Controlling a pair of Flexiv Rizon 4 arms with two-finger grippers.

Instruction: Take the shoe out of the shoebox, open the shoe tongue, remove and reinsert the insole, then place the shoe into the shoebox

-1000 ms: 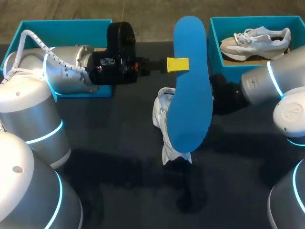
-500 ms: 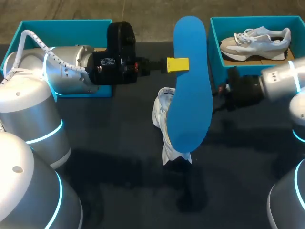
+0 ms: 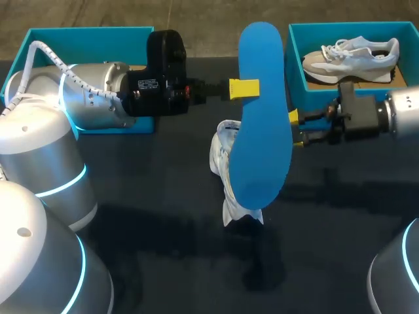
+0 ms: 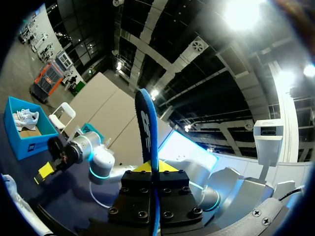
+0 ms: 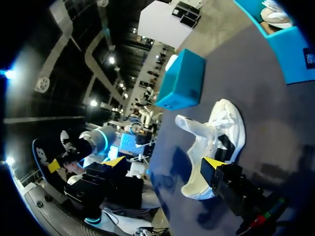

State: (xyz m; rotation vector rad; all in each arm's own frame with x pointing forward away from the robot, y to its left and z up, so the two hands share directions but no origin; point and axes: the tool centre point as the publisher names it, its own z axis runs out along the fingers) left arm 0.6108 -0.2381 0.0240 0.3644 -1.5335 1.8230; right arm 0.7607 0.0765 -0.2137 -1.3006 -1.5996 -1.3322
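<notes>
Swinging round, my right hand [image 3: 295, 129] now points open and empty at the blue insole [image 3: 264, 118], which my left hand [image 3: 243, 88] keeps pinched upright above the white shoe [image 3: 222, 160] lying on the surface [image 3: 163, 196], so reinserting the insole looks like the next step.

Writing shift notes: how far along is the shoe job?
Done: the white shoe is out on the table and its blue insole is out. In hand: the left fingers are shut on the insole, held upright above the shoe; the right fingers are open beside it. Left: reinsert the insole, then box the shoe.
</notes>
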